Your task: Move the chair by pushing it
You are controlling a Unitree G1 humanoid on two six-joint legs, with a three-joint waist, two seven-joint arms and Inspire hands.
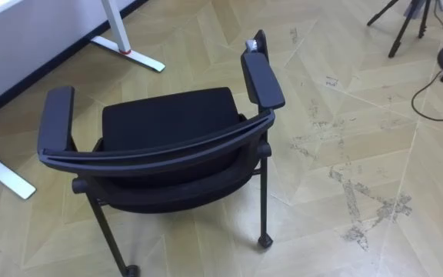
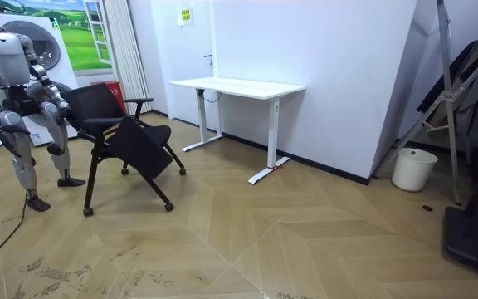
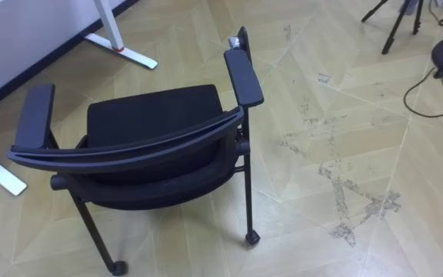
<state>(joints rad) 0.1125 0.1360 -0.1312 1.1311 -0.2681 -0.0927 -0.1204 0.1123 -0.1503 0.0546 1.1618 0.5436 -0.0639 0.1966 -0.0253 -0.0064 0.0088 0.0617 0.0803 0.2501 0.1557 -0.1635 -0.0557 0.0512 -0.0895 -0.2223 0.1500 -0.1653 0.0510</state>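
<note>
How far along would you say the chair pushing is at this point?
Done: the robot stands close behind the black wheeled armchair, facing its backrest. In hand: I cannot tell whether the robot touches it. Left: the chair sits on open wooden floor, apart from the white desk, so most of the push probably remains.

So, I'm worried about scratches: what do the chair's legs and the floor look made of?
Chair legs: thin black tubes, probably painted metal, on small casters. Floor: pale wood-look boards laid in chevrons, low sheen, with grey scuff marks.
</note>
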